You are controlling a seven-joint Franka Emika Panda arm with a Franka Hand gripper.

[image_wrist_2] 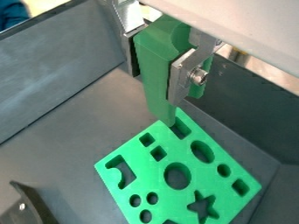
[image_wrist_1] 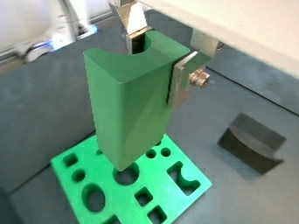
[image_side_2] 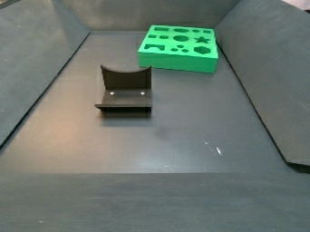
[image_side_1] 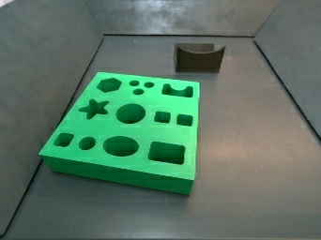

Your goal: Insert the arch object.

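My gripper (image_wrist_1: 158,61) is shut on a long green arch piece (image_wrist_1: 128,105) with a half-round groove along one face. The silver fingers (image_wrist_1: 184,79) clamp its upper end. It hangs upright, its lower end over the green board (image_wrist_1: 79,182) with several shaped cutouts. Both wrist views show this: gripper (image_wrist_2: 158,61), piece (image_wrist_2: 158,87), board (image_wrist_2: 117,164). The board's arch-shaped cutout (image_side_1: 179,90) lies near one corner. Neither gripper nor piece shows in the side views. No small dark arch block shows apart from the fixture.
The dark fixture (image_side_1: 198,58), a bracket with a curved notch on a base plate, stands on the grey floor away from the board (image_side_2: 154,57). It also shows in a side view (image_side_2: 125,89) and a wrist view (image_wrist_1: 253,140). Sloping grey walls ring the floor.
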